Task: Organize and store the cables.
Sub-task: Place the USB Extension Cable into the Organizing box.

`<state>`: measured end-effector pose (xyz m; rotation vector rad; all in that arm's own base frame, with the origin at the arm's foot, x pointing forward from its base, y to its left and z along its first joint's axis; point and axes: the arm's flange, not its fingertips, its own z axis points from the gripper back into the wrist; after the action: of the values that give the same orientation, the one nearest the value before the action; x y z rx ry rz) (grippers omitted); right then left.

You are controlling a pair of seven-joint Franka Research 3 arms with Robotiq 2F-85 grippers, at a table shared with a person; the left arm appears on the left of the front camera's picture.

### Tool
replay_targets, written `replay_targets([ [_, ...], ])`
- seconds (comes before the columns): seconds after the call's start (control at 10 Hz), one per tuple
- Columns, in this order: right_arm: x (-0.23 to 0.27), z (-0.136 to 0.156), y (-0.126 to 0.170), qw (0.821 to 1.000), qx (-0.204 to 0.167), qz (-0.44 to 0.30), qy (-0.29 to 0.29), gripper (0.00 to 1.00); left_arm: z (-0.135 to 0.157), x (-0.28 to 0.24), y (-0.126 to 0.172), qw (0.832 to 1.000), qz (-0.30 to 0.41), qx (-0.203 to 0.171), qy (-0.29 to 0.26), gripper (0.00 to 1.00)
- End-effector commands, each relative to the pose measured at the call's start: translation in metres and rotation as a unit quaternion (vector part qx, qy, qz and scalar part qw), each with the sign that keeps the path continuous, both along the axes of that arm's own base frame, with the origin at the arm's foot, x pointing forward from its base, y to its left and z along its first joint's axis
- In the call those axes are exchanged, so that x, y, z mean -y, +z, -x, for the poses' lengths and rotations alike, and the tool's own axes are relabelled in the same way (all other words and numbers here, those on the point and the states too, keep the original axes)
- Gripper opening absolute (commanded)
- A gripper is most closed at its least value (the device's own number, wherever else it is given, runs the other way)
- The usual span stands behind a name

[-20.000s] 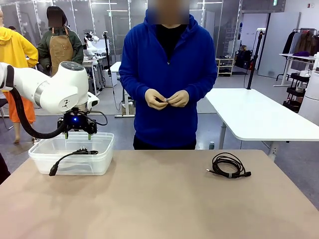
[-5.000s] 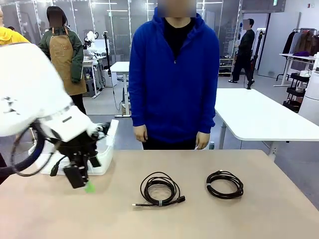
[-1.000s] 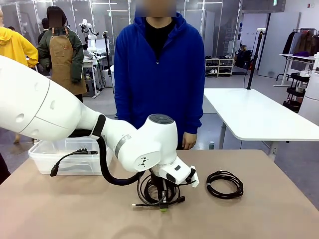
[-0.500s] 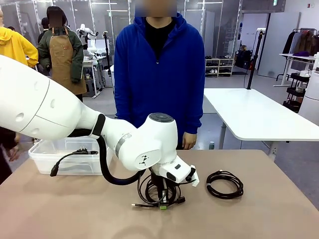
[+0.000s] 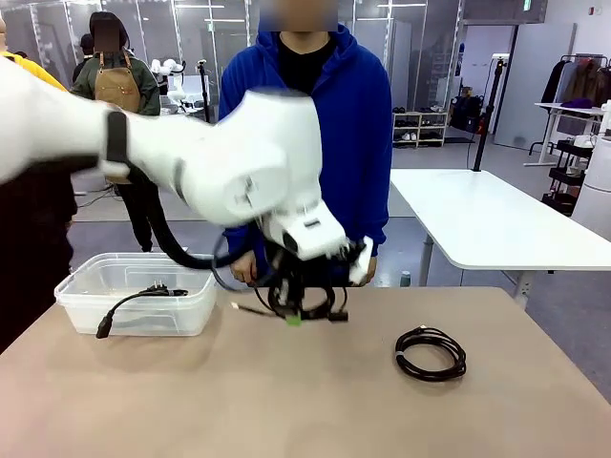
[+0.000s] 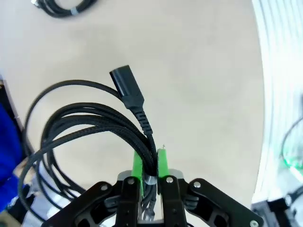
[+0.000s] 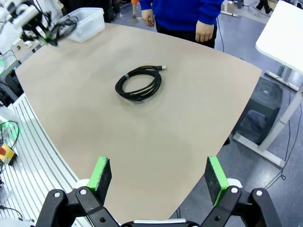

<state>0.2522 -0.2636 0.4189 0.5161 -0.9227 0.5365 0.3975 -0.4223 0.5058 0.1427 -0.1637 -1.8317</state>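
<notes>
My left gripper (image 5: 296, 313) hangs above the middle of the table, shut on a black coiled cable (image 5: 304, 292) that dangles free of the surface. In the left wrist view the green pads (image 6: 162, 163) pinch the coil's bundled strands (image 6: 90, 124), and its chunky plug (image 6: 127, 88) sticks out ahead. A second coiled cable (image 5: 431, 353) lies on the table at the right, also seen as the coil (image 7: 138, 83) in the right wrist view. A third cable (image 5: 143, 294) drapes over the clear bin (image 5: 72, 303). My right gripper (image 7: 158, 176) is open, high above the table's edge.
The clear plastic bin (image 7: 90, 21) stands at the table's far left corner. A person in a blue hoodie (image 5: 305, 143) stands at the far side, hands (image 7: 206, 34) hanging at the table's edge. A white table (image 5: 496, 224) stands behind on the right.
The left arm has risen from the table with the coiled cable in its gripper, lifting it clear and swinging slightly left. The other coil has not moved.
</notes>
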Motion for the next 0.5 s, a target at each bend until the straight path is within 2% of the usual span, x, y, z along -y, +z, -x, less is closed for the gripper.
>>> replay_targets([
  [0.0,0.002,-0.002,0.0,1.0,0.011,0.001,0.002,1.0,0.002,-0.012,0.005,0.999,-0.025,-0.013,-0.03,0.0],
  [0.1,0.002,-0.002,0.0,1.0,0.011,0.001,0.002,1.0,0.0,0.0,0.0,1.0,0.0,0.0,0.0,0.0],
  [0.4,0.002,-0.002,0.0,1.0,0.011,0.001,0.002,1.0,0.0,0.0,0.0,1.0,0.0,0.0,0.0,0.0],
])
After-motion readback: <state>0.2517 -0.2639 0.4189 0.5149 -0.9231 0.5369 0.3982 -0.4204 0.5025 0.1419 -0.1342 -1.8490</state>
